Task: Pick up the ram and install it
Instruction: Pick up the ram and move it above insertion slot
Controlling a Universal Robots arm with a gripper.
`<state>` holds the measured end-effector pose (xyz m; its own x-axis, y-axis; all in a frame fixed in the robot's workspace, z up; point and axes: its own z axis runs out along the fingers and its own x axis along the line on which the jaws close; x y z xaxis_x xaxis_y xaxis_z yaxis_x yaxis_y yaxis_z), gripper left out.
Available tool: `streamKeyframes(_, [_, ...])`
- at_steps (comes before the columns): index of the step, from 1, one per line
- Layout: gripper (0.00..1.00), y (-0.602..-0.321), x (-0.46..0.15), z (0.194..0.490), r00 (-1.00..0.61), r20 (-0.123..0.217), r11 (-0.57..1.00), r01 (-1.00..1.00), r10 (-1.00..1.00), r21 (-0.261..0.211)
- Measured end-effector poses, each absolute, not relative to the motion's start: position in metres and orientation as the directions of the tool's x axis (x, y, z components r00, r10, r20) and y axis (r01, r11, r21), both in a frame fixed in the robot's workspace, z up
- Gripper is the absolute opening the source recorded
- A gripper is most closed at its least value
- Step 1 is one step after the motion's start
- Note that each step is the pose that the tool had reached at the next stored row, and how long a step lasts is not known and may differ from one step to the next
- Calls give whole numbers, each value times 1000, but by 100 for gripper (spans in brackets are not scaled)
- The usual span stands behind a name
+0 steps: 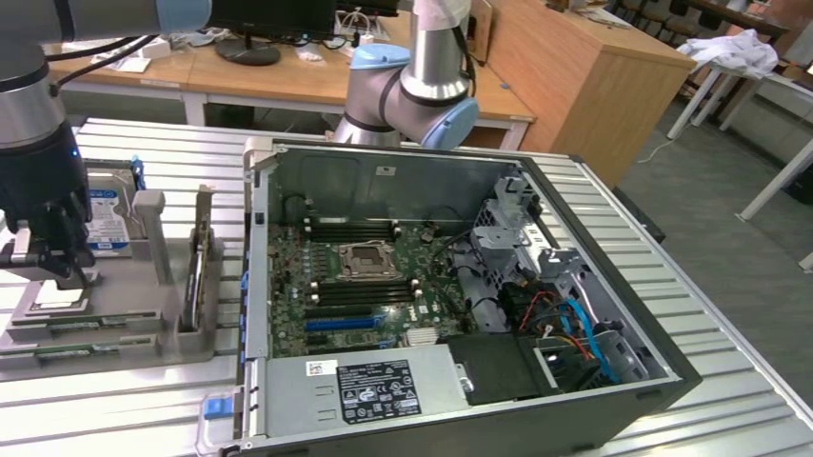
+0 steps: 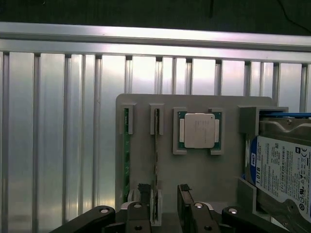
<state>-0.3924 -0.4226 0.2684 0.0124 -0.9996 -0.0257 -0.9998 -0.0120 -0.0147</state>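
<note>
Long wooden desk [image 1: 292,90], pale top on a white frame. On it: black monitor foot [image 1: 247,49] and loose cables. At the desk's exterior-view right end: tall wooden cabinet [image 1: 572,86]. In front of the desk: ribbed aluminium worktable [image 1: 140,419]. Past the cabinet: grey floor [image 1: 724,209], crumpled white cloth [image 1: 743,48]. Light even, indoor.

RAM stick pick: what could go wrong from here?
The open gripper hangs above one RAM stick off-centre; one finger may land on its edge. The second stick stands close beside, so that finger could snag it. The hard drive stands on the other side; the gripper body might brush it.
</note>
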Motion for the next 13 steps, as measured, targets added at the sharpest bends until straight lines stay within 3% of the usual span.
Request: streamKeyframes(13, [36,-423,-392,261,12,-26,-12,-1000,-1000,-15])
